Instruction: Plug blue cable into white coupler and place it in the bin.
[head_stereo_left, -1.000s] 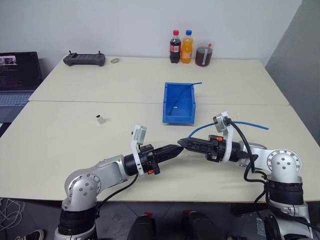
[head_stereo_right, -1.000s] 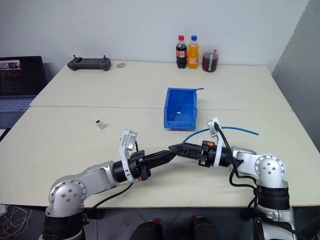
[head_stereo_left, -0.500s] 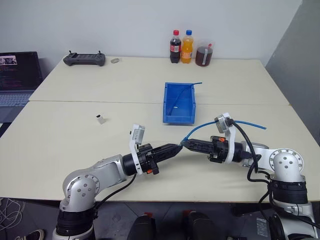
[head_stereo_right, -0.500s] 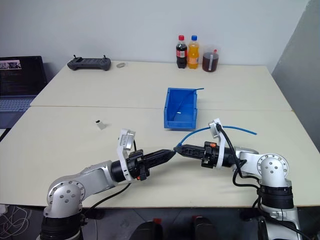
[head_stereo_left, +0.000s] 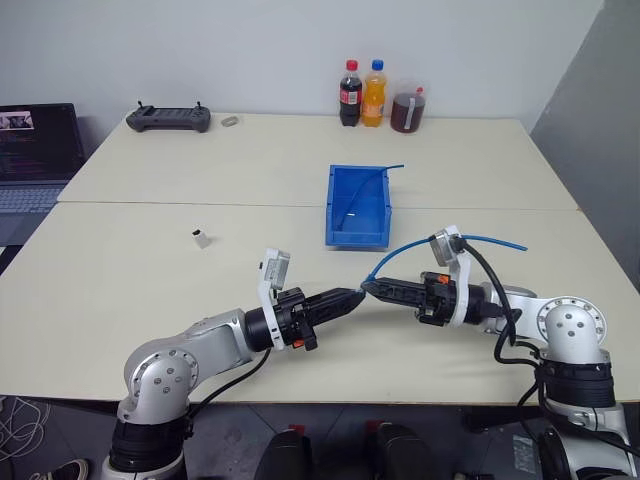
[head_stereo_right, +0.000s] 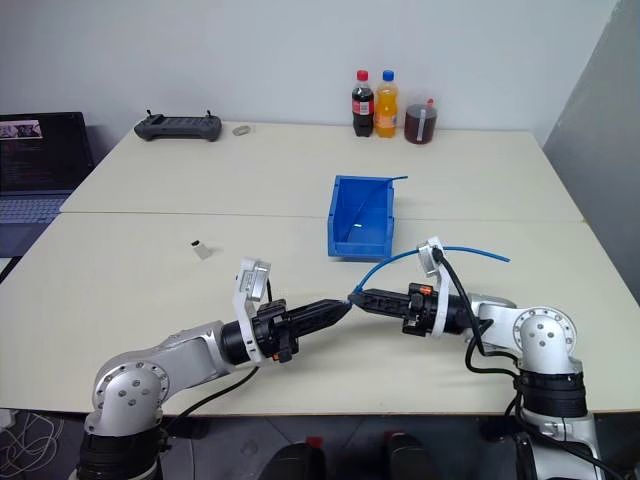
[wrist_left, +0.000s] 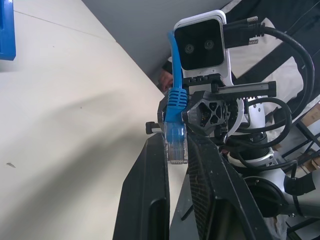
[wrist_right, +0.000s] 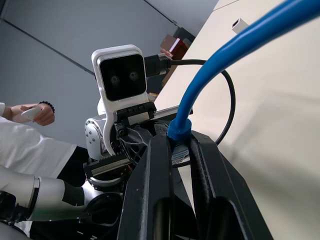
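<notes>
Cable: blue cable (head_stereo_left: 455, 242) arcs up off the tabletop from the tip of the right gripper (head_stereo_left: 366, 287) and runs back over the right arm; its far end hangs free past the camera mount.
Plug end: clear plug (wrist_left: 176, 145) ahead of its blue boot sits between the fingers (wrist_left: 150, 190) of the left gripper (head_stereo_left: 357, 294), long axis along those fingers.
Right fingers: clamped together on the boot (wrist_right: 178, 131).
Left fingers: closed together about the plug; whether they truly bear on it or merely flank it I cannot tell.
Coupler: white coupler (head_stereo_left: 201, 238) lies alone on the table, well apart to the left of both tips, between laptop side and bin.
Bin: blue bin (head_stereo_left: 332, 200) beyond the grippers, mid-table; a second thin blue cable trails over its far corner.
Key relation: coupler lies on the left arm's side, so the left is the nearer; judged, the plug must travel leftward to meet it.
Hard to read: coupler's opening direction too small to tell; plug tip orientation hidden from the head views; a person's sleeve and hand at the edge of the right wrist view.
</notes>
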